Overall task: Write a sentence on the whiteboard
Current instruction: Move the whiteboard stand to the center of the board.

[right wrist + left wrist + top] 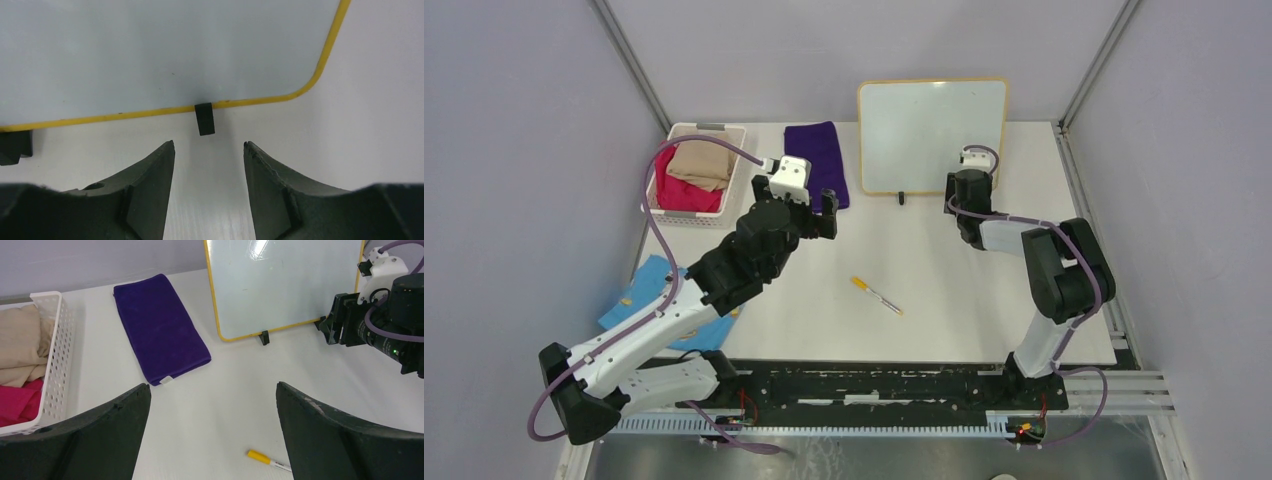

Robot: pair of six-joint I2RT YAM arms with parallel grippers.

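The whiteboard (932,135) (285,285) (150,50) stands upright at the back of the table on small black feet, with a yellow frame. Its face is blank and no sentence is in view. A marker (877,296) (267,460) with a yellow cap lies flat on the table's middle. My left gripper (814,212) (212,385) hovers open over the table, between the purple cloth and the marker, holding nothing. My right gripper (337,325) (209,143) is low at the board's lower right corner. Its jaws are open and empty, just short of the right foot (204,119).
A purple cloth (817,160) (160,330) lies left of the board. A white basket (664,175) (57,365) of beige and pink cloths sits at the back left. A blue cloth (639,300) lies at the table's left edge. Grey walls enclose the table.
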